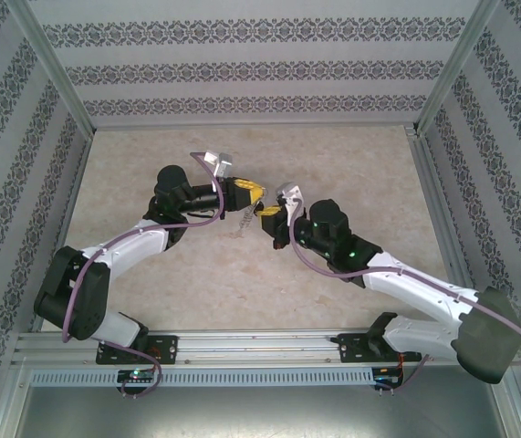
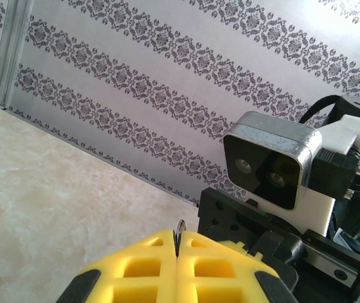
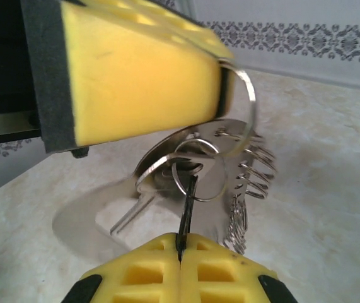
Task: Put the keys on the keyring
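Pinching a thin dark key [image 3: 188, 205] edge-on, the right gripper [image 3: 180, 245] is closed just beneath the keyring [image 3: 161, 158], which is held above the table [image 3: 331, 189] by the clenched left gripper [image 2: 177, 249]. On so narrow a hold, the key could be twisted loose if pressed off-line.

Your top camera hangs above and behind the arms' black bases [image 1: 137, 349]. It looks down and forward over the pale marbled table [image 1: 242, 301] to the grey patterned back wall [image 1: 260, 73], from well off. Your left wrist camera sits just behind the yellow foam-padded left hand [image 2: 177, 243], facing low across the table at the right arm's silver boxy wrist camera [image 2: 271, 161] nearby. Your right wrist camera looks over the yellow foam-padded right hand [image 3: 180, 243] at the left hand's pad [image 3: 135, 82], very close. All three views share that meeting spot mid-table.
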Available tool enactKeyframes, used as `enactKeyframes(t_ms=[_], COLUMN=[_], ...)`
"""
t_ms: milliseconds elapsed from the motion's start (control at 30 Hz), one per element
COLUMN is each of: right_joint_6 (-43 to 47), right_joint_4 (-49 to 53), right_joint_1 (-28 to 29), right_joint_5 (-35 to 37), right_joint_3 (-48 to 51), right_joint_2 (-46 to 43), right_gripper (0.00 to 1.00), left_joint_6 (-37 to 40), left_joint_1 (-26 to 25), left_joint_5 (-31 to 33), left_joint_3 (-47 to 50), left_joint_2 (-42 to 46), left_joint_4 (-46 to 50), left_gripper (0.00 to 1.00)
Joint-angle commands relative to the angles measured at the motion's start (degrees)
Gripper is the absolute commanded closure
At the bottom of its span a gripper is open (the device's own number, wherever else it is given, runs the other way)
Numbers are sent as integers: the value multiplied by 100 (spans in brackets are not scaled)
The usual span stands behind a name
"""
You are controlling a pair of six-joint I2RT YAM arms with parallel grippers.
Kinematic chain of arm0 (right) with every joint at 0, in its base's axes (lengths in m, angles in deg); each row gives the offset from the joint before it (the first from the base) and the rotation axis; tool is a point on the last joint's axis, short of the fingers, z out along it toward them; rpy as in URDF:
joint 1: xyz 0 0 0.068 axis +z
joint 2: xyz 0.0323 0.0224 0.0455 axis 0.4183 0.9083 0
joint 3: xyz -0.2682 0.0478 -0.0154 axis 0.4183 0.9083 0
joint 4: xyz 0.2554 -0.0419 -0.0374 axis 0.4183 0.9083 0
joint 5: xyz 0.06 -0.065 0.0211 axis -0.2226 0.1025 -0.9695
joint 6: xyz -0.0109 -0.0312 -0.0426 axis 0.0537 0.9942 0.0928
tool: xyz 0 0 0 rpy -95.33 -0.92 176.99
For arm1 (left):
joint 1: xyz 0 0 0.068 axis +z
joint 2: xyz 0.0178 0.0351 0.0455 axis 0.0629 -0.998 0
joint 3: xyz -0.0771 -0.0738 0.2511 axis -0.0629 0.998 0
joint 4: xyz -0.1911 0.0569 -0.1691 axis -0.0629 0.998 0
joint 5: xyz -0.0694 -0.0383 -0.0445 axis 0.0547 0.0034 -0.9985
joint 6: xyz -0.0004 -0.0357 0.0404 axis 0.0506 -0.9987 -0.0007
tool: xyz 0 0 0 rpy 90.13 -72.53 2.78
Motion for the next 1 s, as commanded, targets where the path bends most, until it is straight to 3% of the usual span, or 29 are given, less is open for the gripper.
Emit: enactKeyframes(t_ms=[0, 267, 367, 433, 700, 967], right_joint_6=[123, 155, 61, -2, -509, -1023], right_joint_4=[127, 254, 308, 333, 241, -220], right_joint_1=[135, 104, -18, -150, -769, -958], right_joint_5=[-339, -23, 47, 16, -216, -511], right_joint_3=[-238, -198, -28, 118, 447, 54], right_joint_2=[183, 52, -211, -463, -1542, -1113], right_gripper=[100, 100, 81, 75, 70, 66], left_joint_6=[88, 88, 88, 67, -120, -377], left_joint_1=[-11, -13, -14, -12, -18, -16], left_joint_5=[39, 41, 49, 42, 8, -33], left_joint_3=[26, 52, 77, 84, 177, 338], left_joint_2=[183, 189, 183, 163, 45, -108], left_joint_4=[-325, -344, -369, -412, -881, -1577], left_gripper=[100, 100, 100, 100, 100, 100])
